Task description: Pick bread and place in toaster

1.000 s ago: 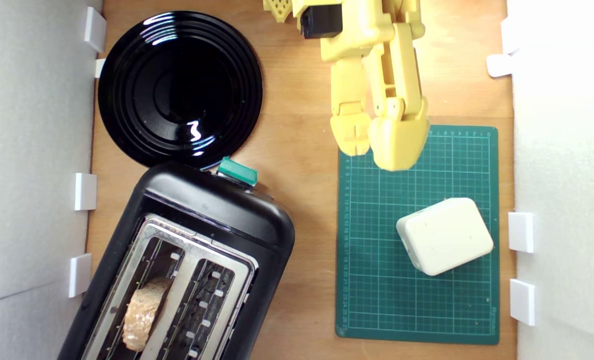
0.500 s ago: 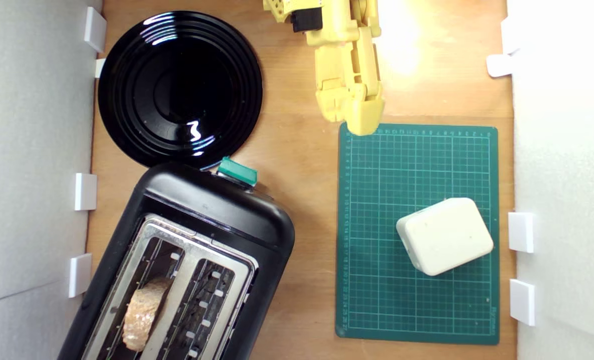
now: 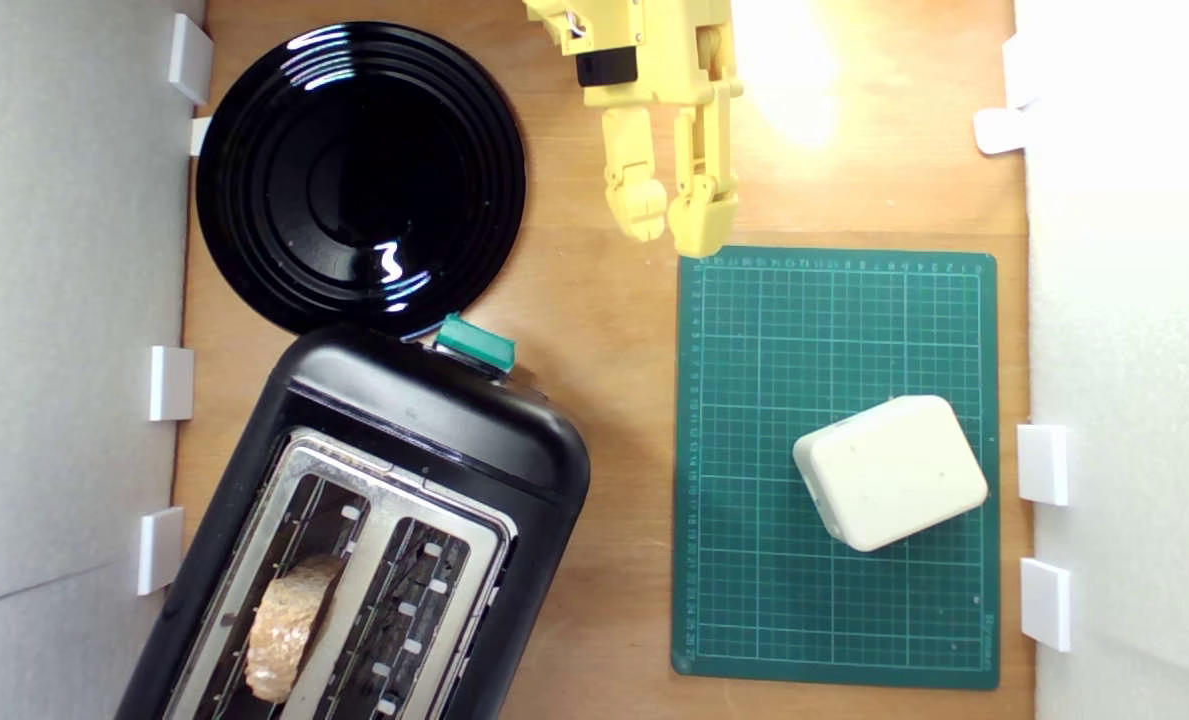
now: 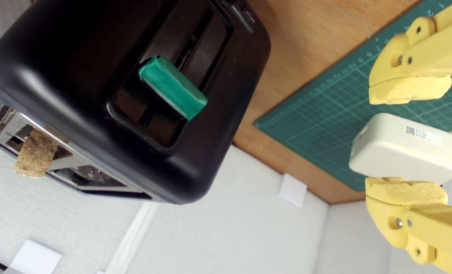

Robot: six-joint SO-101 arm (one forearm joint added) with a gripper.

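Golden-brown at its bumpy crust, the rustic slice of bread [image 3: 284, 628] stands in one long slot of the large black two-slot toaster [image 3: 424, 420] — the slot nearer the exterior view's left — with its top poking above the shiny metal top plate [image 3: 299, 455]. In the wrist view the same slice [image 4: 35, 154] juts out past the plate's edge. The toaster sits at an angle on the wooden worktop [image 3: 594, 300], its teal-green lever [image 3: 475, 343] just beside the rim of the round glossy black plate [image 3: 254, 250].

The yellow end effector [image 3: 672, 218] hovers near the top edge of the exterior view, its tips just off the corner of the green gridded cutting mat [image 3: 754, 600]. Its jaws stand apart and empty — the wrist view shows a clear gap between the rough yellow pads [image 4: 408, 89]. On the mat, well apart from the toaster, rests a cream rounded-square block [image 3: 891, 470]; it shows between the pads in the wrist view but lies far beyond them.
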